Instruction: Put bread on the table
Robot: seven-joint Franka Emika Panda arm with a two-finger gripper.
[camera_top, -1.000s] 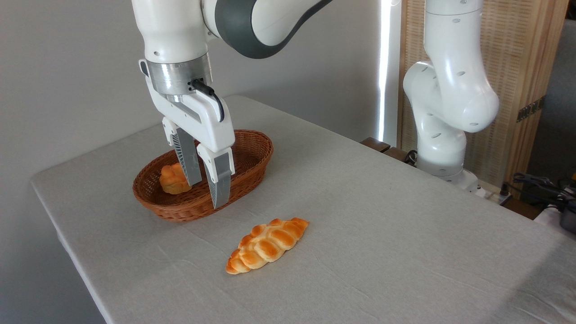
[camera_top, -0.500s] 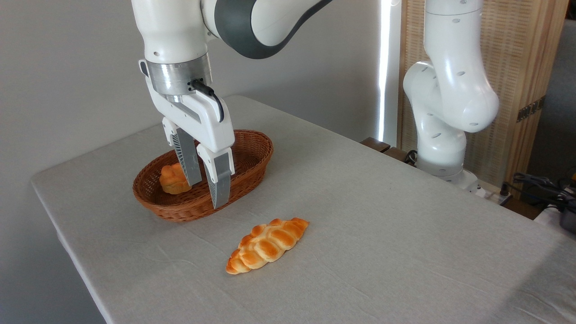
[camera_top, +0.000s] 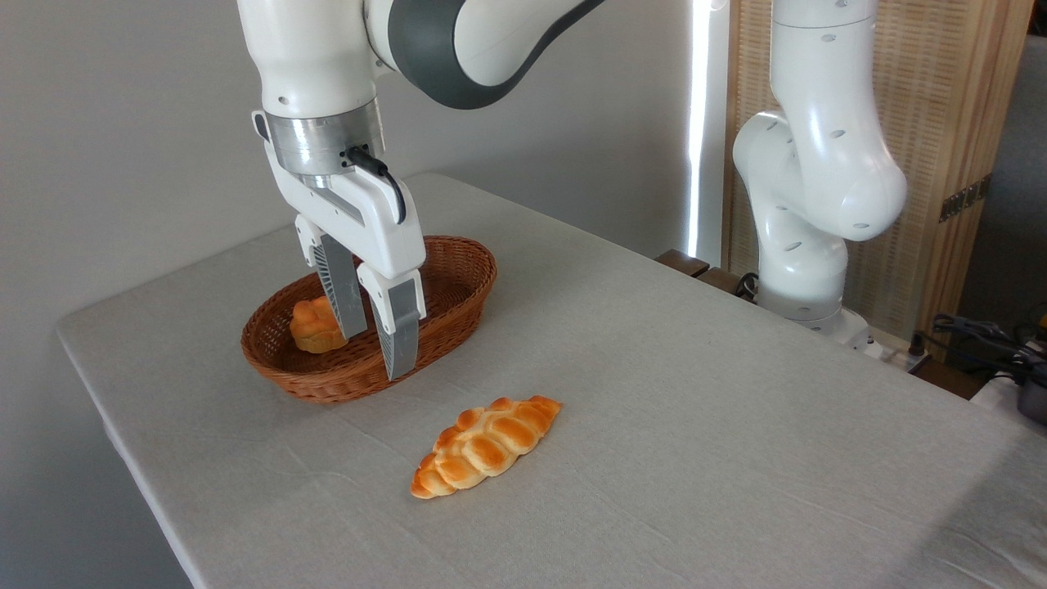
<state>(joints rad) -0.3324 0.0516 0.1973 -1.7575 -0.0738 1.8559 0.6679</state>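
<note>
The bread (camera_top: 311, 325), a small golden-orange knotted bun, lies inside the brown wicker basket (camera_top: 458, 282) at the left of the table (camera_top: 695, 425), toward the basket's left end. My gripper (camera_top: 376, 353) hangs over the basket, open, with nothing between its grey fingers. One finger (camera_top: 342, 298) stands just right of the bun and covers its right edge; the other (camera_top: 398, 335) is in front of the basket's near rim. Whether a finger touches the bun I cannot tell.
A longer braided loaf (camera_top: 484, 446) lies on the cloth in front of the basket. The arm's white base (camera_top: 806, 245) stands at the table's far right edge, before a wooden slatted screen. Cables and gear sit off the table at the far right.
The gripper has shifted very slightly, if at all; the bun, basket and loaf lie where they were.
</note>
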